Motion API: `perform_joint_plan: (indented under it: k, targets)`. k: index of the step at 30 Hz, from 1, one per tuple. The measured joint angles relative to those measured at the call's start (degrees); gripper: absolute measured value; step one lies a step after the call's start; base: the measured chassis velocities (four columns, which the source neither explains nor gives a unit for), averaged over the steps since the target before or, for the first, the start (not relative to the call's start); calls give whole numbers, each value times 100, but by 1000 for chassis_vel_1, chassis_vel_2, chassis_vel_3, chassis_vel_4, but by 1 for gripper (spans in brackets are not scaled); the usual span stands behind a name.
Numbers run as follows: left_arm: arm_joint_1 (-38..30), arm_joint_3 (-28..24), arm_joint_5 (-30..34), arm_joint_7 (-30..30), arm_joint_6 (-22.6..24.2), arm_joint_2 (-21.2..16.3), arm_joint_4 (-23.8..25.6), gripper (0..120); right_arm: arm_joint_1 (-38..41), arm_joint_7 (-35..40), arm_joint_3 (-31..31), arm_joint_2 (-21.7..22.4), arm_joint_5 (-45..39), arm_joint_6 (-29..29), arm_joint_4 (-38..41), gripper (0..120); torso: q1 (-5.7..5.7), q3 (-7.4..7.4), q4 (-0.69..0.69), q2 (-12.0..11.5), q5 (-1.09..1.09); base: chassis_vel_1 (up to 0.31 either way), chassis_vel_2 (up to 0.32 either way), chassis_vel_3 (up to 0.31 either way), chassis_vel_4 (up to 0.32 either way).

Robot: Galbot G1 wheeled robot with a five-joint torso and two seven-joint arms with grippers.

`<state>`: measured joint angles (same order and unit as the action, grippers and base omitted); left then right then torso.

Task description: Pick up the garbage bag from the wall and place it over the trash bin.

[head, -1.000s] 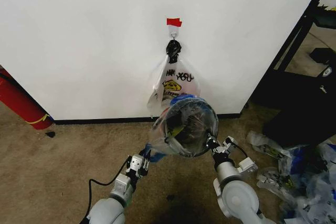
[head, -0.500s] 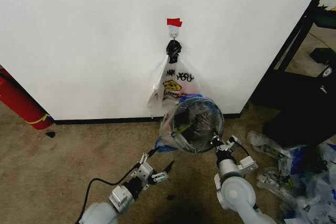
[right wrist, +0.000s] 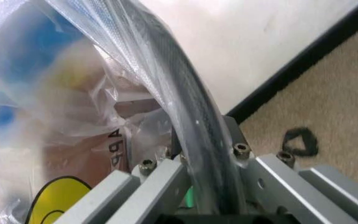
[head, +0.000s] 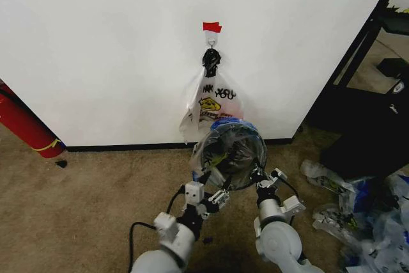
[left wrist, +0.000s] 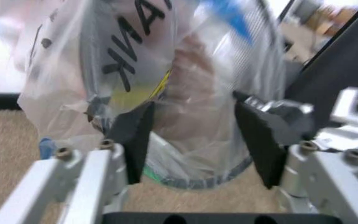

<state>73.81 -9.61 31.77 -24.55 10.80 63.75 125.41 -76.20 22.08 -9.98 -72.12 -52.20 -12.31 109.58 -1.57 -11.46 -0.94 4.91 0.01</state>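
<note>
The right gripper is clamping the trash bin by its rim; the right wrist view shows the dark rim running between its jaws. The left gripper is standing spread apart just before the bin, its black pads empty. The garbage bag is draping over the bin. Beyond, the smiley bag is hanging on the wall.

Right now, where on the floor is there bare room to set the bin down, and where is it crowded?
Bare carpet lies on the robot's left, between the baseboard and the left pincer. The right side is crowded by a pile of plastic bags. The centre is taken: the trash bin, with the garbage bag over it, sits in the right pincer.
</note>
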Motion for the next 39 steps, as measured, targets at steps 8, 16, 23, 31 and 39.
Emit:
perform_joint_plan:
  k: [8, 16, 23, 31, 39]
  targets:
    - [-1505, -1053, 237, -1121, 858, -32, -456, 19, -16, -160, 40, 17, 472, -101, -65, 0, 0, 0, -1, 0, 0, 0, 0, 0, 0]
    - [-2478, -1655, 452, -2120, 1790, 293, -988, 0, -12, -194, 107, -39, 623, -83, -64, 0, 0, -1, -1, 0, -1, 0, 0, 0, 0]
    - [-2925, -1769, 851, -2497, 2291, 545, -1418, 0, -85, -227, 194, -52, 818, -82, 18, 0, 0, 0, 0, 0, 0, 0, 0, 0, 0]
    - [-3152, -1774, 726, -2538, 2372, 629, -2063, 0, -218, -226, 280, 30, 863, -83, 317, 0, 0, 0, 0, 0, -1, 0, 0, 0, 0]
    - [-3365, -1770, 633, -2427, 2342, 615, -2387, 0, -361, -172, 377, 143, 836, -64, 540, 0, 0, 0, 0, 0, -1, 0, 0, 0, 0]
